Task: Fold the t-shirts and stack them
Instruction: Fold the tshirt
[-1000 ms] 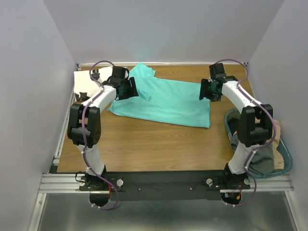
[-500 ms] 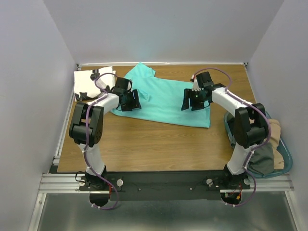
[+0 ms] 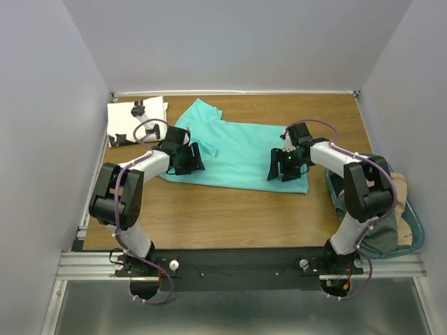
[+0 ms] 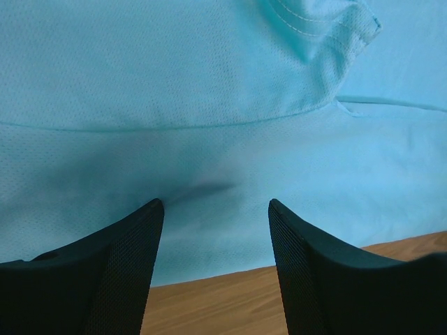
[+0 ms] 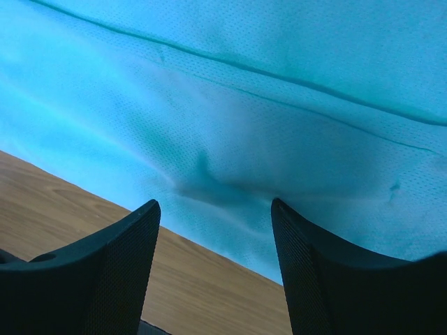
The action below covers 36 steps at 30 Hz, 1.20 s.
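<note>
The turquoise t-shirt [image 3: 237, 150] lies spread across the middle of the table, partly folded, one sleeve sticking out at the far left. A folded white t-shirt with black marks [image 3: 136, 118] rests in the far left corner. My left gripper [image 3: 193, 159] hangs open low over the turquoise shirt's near left edge; in the left wrist view its gripper [image 4: 215, 204] straddles cloth [image 4: 209, 125] with bare wood just below. Open too, my right gripper [image 3: 283, 167] sits over the near right edge, its gripper [image 5: 213, 204] above rumpled cloth [image 5: 265, 112]. Nothing is pinched.
A blue-rimmed basket [image 3: 412, 227] with grey and tan cloth stands off the table's right side, beside the right arm. Grey walls close the table on three sides. Bare wood [image 3: 230, 216] runs between the shirt and the arm bases.
Both grippers came toward the near side and down, from the shirt's far part to its near edge. The turquoise shirt shifted slightly. Both stayed open.
</note>
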{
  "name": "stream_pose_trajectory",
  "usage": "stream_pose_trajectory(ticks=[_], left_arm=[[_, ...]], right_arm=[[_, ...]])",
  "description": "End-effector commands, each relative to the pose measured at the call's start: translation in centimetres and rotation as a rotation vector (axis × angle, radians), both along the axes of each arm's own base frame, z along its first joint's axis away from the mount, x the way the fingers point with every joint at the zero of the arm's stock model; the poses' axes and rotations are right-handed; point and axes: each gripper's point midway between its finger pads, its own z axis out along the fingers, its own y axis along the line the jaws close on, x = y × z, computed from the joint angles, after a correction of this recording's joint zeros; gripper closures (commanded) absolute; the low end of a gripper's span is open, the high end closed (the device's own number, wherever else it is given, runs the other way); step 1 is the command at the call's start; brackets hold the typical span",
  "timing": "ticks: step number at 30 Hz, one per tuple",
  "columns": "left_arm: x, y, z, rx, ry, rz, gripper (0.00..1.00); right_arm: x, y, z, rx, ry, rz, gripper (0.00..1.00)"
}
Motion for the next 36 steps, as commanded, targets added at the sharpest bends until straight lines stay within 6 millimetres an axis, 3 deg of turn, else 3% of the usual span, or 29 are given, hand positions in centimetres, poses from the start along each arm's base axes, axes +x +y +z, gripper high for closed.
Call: stream_pose_trajectory(ticks=[1,6,10,14,16,18,20,21,24,25,27,28,31,36], left_arm=[[-4.7,0.3,-1.2,0.001,0.121,0.014,0.3],[-8.4,-0.2,-1.5,-0.032,0.165,0.022,0.3],[-10.6,-0.9,-0.3,-0.06,0.155,0.012,0.3],[-11.7,-0.4,0.9,-0.046,0.15,0.016,0.3],[-11.1,-0.6,2.6,-0.058,0.105,0.016,0.3],[-10.4,-0.6,3.8,-0.057,0.076,0.014,0.3],[-8.8,-1.1,5.9,-0.065,0.018,0.011,0.3],[-7.6,-1.4,7.2,-0.07,-0.022,0.0,0.3],[-5.1,-2.2,7.9,-0.055,-0.059,-0.035,0.29],[-4.6,-2.4,6.6,-0.036,-0.025,-0.047,0.29],[-3.3,-2.9,6.3,-0.025,-0.03,-0.075,0.29],[-3.1,-2.9,4.8,-0.002,-0.003,-0.095,0.29],[-2.1,-2.9,2.8,0.043,0.013,-0.13,0.29],[-2.5,-2.1,-0.3,0.101,0.066,-0.143,0.3]], right_arm=[[-3.7,-0.6,-0.8,0.002,0.104,-0.053,0.28],[-7.3,-1.6,-1.2,-0.025,0.187,-0.073,0.28],[-9.9,-2.2,-0.9,-0.033,0.234,-0.075,0.27],[-10.6,-2.1,0.3,-0.004,0.217,-0.065,0.27],[-10.5,-2.0,1.1,0.005,0.2,-0.051,0.27],[-9.0,-1.6,2.8,0.021,0.145,-0.042,0.27],[-7.9,-1.5,3.9,0.018,0.108,-0.034,0.27],[-6.3,-1.2,5.0,0.024,0.065,-0.029,0.27],[-3.5,-1.0,6.4,0.004,-0.002,-0.032,0.26],[-2.9,-1.2,5.8,-0.023,0.007,-0.036,0.26],[-1.4,-1.4,5.8,-0.047,-0.016,-0.037,0.26],[-0.9,-1.5,4.8,-0.074,-0.003,-0.038,0.26],[0.2,-1.7,3.3,-0.101,-0.006,-0.015,0.26],[0.5,-1.6,1.0,-0.108,0.011,0.004,0.26]])
